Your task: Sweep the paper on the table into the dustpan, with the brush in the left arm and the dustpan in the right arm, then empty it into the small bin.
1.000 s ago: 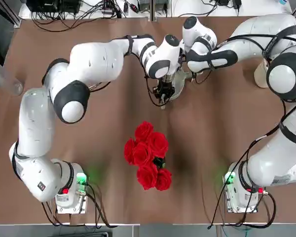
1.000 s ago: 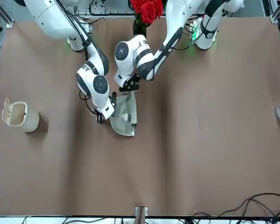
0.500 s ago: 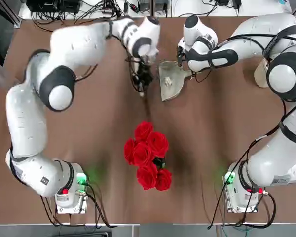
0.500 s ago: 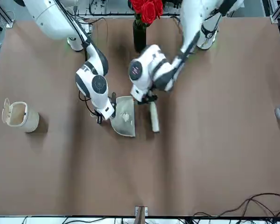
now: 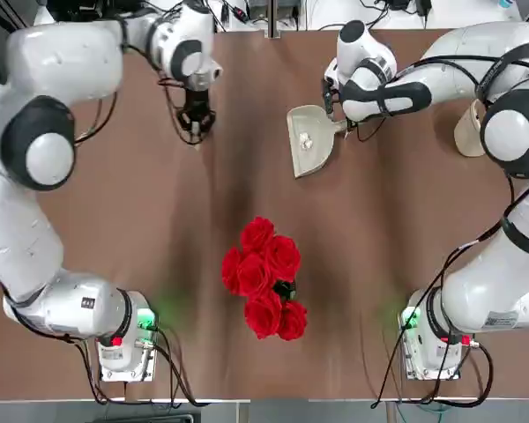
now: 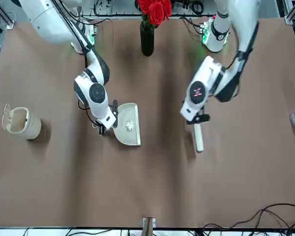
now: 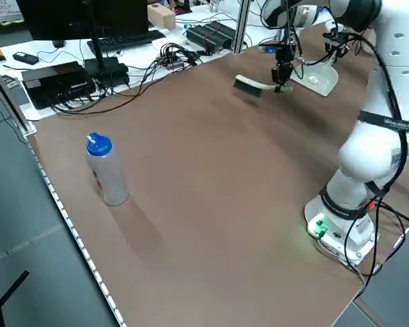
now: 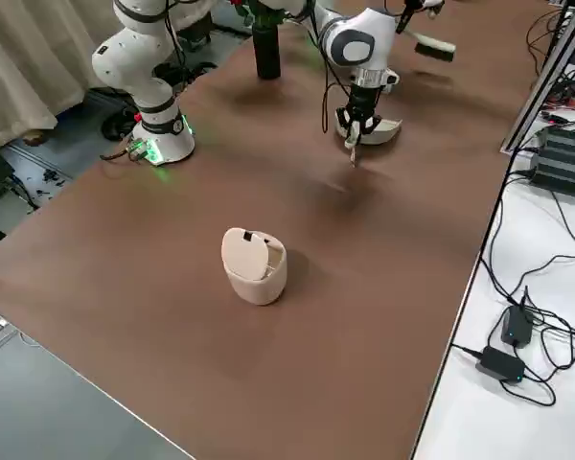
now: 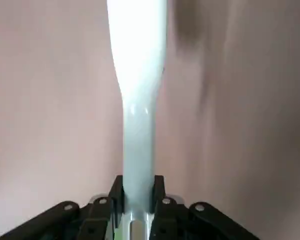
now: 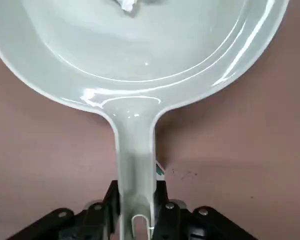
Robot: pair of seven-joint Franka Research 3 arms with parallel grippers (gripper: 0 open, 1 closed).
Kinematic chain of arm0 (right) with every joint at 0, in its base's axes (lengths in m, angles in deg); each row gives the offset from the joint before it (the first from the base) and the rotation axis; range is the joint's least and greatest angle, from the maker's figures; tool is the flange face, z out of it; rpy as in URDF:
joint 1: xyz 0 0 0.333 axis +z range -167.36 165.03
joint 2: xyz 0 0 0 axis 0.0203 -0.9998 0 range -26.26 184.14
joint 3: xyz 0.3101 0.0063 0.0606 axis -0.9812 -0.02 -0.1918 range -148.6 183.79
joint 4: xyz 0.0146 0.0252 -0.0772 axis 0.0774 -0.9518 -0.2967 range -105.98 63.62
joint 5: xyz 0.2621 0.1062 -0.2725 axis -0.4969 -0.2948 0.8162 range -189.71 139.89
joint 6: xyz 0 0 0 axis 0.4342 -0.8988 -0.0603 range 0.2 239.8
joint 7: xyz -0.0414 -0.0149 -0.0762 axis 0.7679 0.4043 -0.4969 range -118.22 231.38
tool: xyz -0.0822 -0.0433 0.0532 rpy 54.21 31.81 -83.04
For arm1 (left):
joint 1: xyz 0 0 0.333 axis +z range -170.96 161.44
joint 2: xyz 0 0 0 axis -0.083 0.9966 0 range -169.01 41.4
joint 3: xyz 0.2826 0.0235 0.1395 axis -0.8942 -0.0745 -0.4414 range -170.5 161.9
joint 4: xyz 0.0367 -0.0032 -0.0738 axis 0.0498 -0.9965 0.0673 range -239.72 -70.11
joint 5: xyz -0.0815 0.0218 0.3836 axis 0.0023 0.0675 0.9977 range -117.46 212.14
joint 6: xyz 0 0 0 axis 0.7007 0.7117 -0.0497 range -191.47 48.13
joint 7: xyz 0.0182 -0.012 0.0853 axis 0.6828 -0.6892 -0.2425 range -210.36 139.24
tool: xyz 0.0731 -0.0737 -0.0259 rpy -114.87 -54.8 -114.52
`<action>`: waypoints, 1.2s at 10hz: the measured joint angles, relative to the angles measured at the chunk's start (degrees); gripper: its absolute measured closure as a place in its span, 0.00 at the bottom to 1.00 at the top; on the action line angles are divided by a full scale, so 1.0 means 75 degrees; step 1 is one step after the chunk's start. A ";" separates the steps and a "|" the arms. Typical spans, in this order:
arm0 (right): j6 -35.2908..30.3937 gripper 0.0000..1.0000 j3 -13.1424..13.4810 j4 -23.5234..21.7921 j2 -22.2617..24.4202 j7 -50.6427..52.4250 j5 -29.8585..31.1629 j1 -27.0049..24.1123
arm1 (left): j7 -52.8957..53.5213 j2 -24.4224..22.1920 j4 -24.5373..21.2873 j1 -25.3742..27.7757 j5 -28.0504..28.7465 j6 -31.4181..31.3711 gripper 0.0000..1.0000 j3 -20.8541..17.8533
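Observation:
The pale dustpan (image 5: 314, 159) sits far from the robot's base, slightly right of the table's middle, with the small white paper ball (image 5: 306, 141) lying inside it. My right gripper (image 5: 336, 121) is shut on its stubby handle; the right wrist view shows the pan (image 10: 140, 55), the paper (image 10: 127, 5) and the fingers (image 10: 111, 197) pinching the handle. My left gripper (image 5: 195, 121) is over the far left part of the table (image 5: 159, 238), shut on the white brush (image 6: 198, 137), well apart from the dustpan (image 6: 130, 136). The left wrist view shows the brush handle (image 9: 139, 100) between the jaws. The small beige bin (image 6: 20, 123) stands at the table's right, lid up.
A bunch of red roses (image 5: 264, 278) in a dark vase (image 6: 147, 37) stands mid-table between the arm bases. A blue-capped bottle (image 7: 105, 170) stands near the left edge. Cables and electronics lie beyond the far edge.
My left arm has swung the brush away from the dustpan toward the robot's left. The dustpan, with the paper in it, has stayed about where it was in the right gripper.

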 joint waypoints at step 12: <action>-0.0873 0.67 0.1829 0.0260 0.2065 0.1682 -0.3227 -0.0404 | 0.3431 -0.1779 -0.3809 0.2778 0.0014 -0.3127 0.73 0.0023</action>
